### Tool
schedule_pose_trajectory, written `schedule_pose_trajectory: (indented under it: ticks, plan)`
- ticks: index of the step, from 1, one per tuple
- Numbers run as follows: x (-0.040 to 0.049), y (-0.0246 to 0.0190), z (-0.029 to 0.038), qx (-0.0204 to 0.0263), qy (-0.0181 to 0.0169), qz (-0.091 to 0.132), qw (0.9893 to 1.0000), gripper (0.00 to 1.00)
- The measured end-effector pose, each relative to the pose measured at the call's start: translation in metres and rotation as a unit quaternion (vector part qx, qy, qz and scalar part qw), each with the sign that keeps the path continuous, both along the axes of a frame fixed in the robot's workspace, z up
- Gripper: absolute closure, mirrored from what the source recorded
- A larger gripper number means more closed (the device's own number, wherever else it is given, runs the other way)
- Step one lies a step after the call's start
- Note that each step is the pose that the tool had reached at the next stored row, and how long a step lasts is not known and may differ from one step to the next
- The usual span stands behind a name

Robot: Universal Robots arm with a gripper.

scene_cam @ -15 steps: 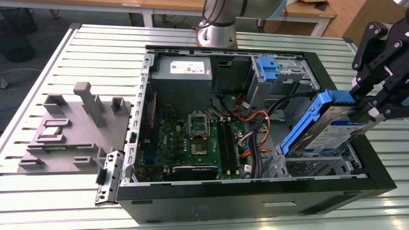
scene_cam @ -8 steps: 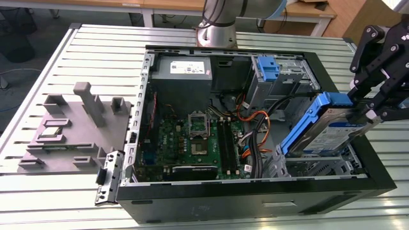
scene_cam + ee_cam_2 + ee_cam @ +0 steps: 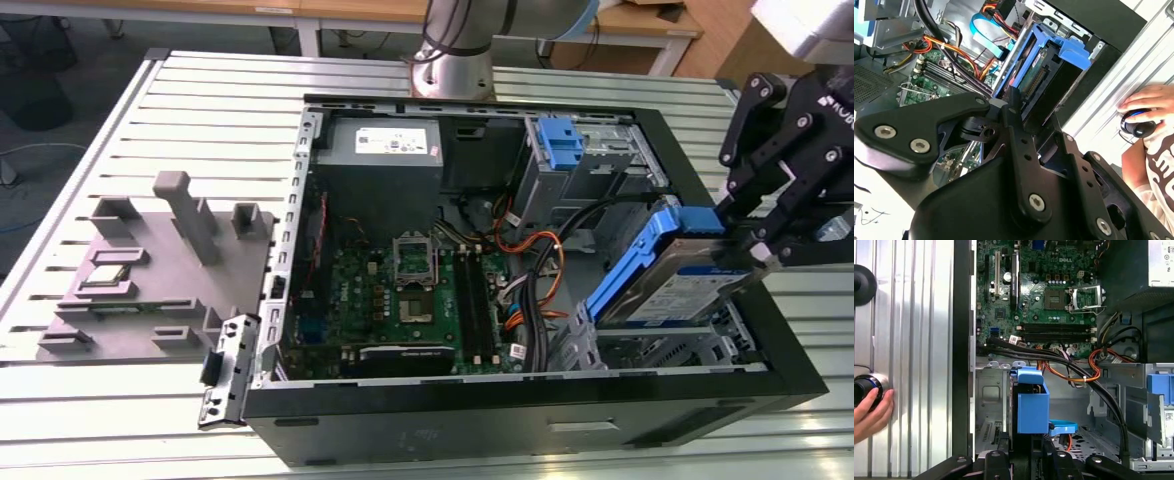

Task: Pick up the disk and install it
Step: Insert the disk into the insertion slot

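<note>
The disk point(image 3: 663, 283) is a silver-grey drive with a blue-and-white label and blue side rails. It hangs tilted, one end up, over the metal drive bay point(image 3: 667, 348) at the front corner of the open computer case, on the exterior view's right. My gripper point(image 3: 750, 250) is shut on the disk's upper end. In the first wrist view the disk point(image 3: 1031, 407) stands edge-on just ahead of my gripper point(image 3: 1026, 447), above the bay floor. In the second wrist view its blue rails point(image 3: 1054, 52) and connector edge sit beyond my black fingers point(image 3: 1015, 112).
The open case point(image 3: 534, 425) holds a motherboard point(image 3: 400, 300), a power-supply box point(image 3: 384, 143), a bare blue bracket point(image 3: 561, 140) and orange and black cables point(image 3: 1089, 375) near the bay. A grey fixture point(image 3: 160, 260) lies on the slatted table. A person's hand point(image 3: 869, 412) rests beside the case.
</note>
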State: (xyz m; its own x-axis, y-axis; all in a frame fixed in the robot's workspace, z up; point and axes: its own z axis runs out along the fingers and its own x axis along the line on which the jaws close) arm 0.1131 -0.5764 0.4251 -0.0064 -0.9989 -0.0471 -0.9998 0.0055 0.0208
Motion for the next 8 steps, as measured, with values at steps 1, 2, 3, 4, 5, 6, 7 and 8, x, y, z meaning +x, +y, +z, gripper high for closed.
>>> schedule_pose_trajectory:
  ticks: [1,2,3,4,5,6,7,8]
  plan:
    - [0.0000,0.0000,-0.0019,0.0000,-0.0002,0.000,1.0000,0.65]
    - [-0.0001,0.0000,-0.0038,0.0000,-0.0005,0.000,1.0000,0.65]
    - [-0.0002,0.0000,-0.0056,0.0000,-0.0007,0.000,1.0000,0.65]
    - [-0.0002,0.0000,-0.0073,0.0000,-0.0009,0.000,1.0000,0.65]
    - [-0.0003,0.0000,-0.0092,0.0000,-0.0012,0.000,1.0000,0.65]
    - [-0.0003,0.0000,-0.0110,0.0000,-0.0015,0.000,1.0000,0.65]
    - [-0.0004,0.0000,-0.0128,0.0000,-0.0017,0.000,1.0000,0.65]
    - [-0.0004,0.0000,-0.0145,-0.0001,-0.0020,0.000,1.0000,0.65]
